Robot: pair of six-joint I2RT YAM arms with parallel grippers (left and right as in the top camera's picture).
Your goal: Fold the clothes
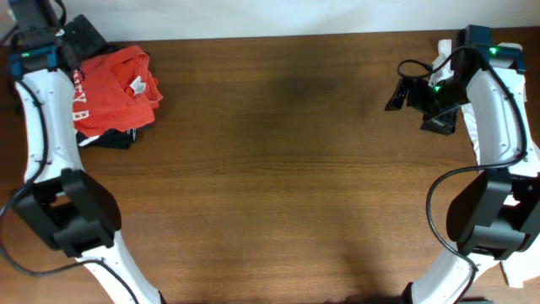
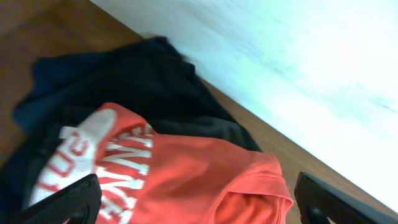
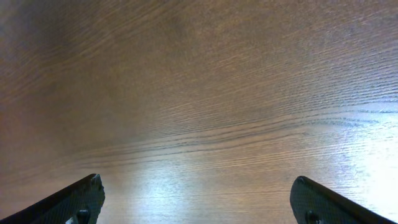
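The orange-red T-shirt (image 1: 114, 89) lies crumpled in a heap at the table's far left back corner, with white lettering showing on its left side. In the left wrist view the T-shirt (image 2: 199, 168) fills the lower middle, with its white letters at the left. My left gripper (image 1: 76, 49) (image 2: 199, 211) is open and is moving high above the heap with nothing between its fingers. My right gripper (image 1: 396, 91) (image 3: 199, 205) is open and empty above bare wood at the far right back, well away from the shirt.
Black clothing (image 1: 111, 139) (image 2: 124, 87) lies under and behind the T-shirt. The table's back edge and a white wall (image 2: 298, 56) are just beyond the heap. White items (image 1: 516, 272) sit at the right edge by the right arm's base.
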